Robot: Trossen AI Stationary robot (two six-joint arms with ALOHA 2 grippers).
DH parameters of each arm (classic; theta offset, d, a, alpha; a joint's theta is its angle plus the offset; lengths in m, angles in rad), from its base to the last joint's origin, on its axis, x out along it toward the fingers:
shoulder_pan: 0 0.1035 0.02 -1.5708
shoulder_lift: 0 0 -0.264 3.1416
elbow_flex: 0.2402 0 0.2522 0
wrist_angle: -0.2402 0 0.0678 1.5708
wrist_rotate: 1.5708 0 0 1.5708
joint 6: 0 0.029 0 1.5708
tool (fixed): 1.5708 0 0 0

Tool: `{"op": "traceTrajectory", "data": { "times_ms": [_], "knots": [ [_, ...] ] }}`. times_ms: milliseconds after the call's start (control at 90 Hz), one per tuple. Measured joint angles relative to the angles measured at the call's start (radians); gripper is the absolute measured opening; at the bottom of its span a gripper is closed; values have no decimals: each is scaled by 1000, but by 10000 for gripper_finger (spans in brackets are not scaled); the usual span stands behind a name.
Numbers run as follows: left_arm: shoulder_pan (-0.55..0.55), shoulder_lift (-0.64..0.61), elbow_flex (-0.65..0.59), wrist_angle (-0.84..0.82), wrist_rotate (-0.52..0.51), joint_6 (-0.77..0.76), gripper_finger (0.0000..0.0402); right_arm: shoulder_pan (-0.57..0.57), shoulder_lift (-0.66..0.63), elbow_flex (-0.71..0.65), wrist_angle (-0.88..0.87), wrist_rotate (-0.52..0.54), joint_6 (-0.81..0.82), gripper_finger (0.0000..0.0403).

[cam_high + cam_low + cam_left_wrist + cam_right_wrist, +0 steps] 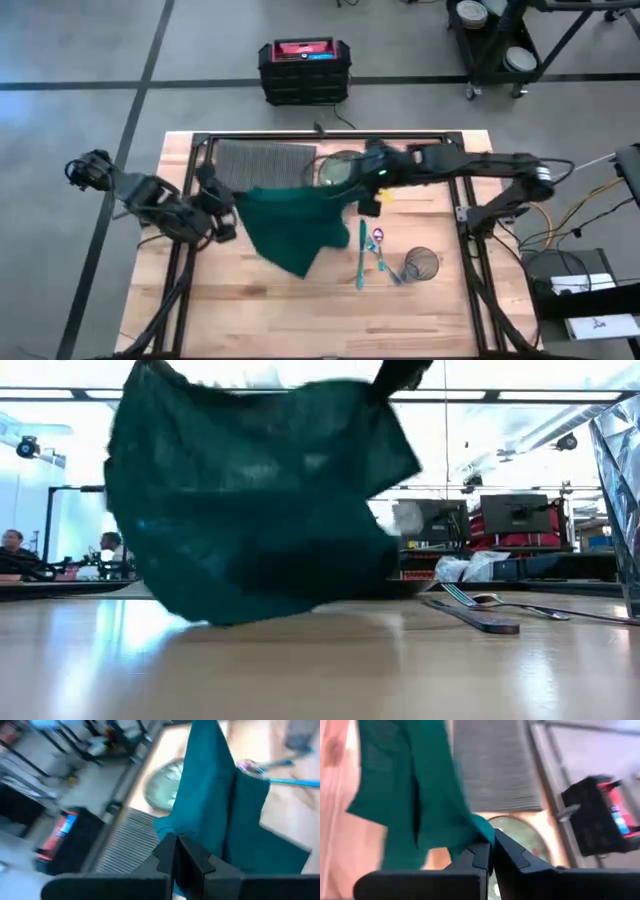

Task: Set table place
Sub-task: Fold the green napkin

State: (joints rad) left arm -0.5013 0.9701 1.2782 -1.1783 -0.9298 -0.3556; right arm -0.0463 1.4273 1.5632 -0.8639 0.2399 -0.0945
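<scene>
We hold the green napkin (290, 228) aloft between both arms, left gripper (176, 851) and right gripper (490, 851) each pinched shut on a corner. The placemat (262, 160) lies at the table's (300, 310) far left. Next, we judge, spreading it flat demands matched lowering.

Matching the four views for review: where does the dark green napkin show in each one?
High view: green napkin hangs mid-table, between both arms.
Low view: it fills the upper left, lifted off the table.
Left wrist view: it hangs at centre-right.
Right wrist view: upper left.
Shared landmark: the grey ribbed placemat, beyond the napkin.
</scene>
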Motion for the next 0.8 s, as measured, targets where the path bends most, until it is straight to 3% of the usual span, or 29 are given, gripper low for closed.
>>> {"op": "traceTrajectory", "data": {
  "times_ms": [256,433,800],
  "knots": [
    [0,-11,164,60,-240,271,0,-2,-78,0,91,49,-30,0],
    [0,-10,243,105,-251,409,0,-23,-66,0,114,51,-38,0],
    [1,-53,246,47,-188,468,0,-54,-66,-1,167,48,-42,0]
  ]
}}
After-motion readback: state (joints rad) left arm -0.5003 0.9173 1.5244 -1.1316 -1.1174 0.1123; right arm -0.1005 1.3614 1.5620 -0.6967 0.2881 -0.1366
